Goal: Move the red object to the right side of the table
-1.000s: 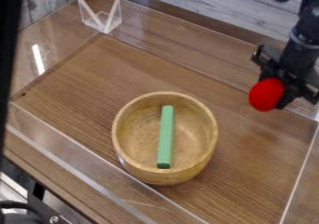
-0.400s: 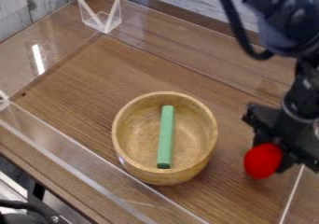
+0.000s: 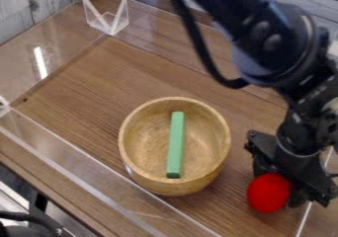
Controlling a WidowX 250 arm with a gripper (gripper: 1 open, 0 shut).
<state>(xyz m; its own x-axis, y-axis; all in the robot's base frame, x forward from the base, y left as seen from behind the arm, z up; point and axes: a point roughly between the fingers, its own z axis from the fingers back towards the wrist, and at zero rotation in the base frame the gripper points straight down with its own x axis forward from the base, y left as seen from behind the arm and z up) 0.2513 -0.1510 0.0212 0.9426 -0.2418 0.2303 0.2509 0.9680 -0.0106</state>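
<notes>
gripper (image 3: 282, 180) over red object (image 3: 270, 193) – grip unclear, near bowl (image 3: 175, 145)

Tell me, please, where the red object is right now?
In the camera view, the red object sits low on the table's right side, beside the wooden bowl, directly beneath the claw.

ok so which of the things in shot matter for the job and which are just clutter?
Part of the job:
- red object, on the wood at the right, near the front edge
- table
- claw, right over the red object

Just lying about:
- wooden bowl
- green block lying in the bowl
- clear stand at the far left corner
</notes>
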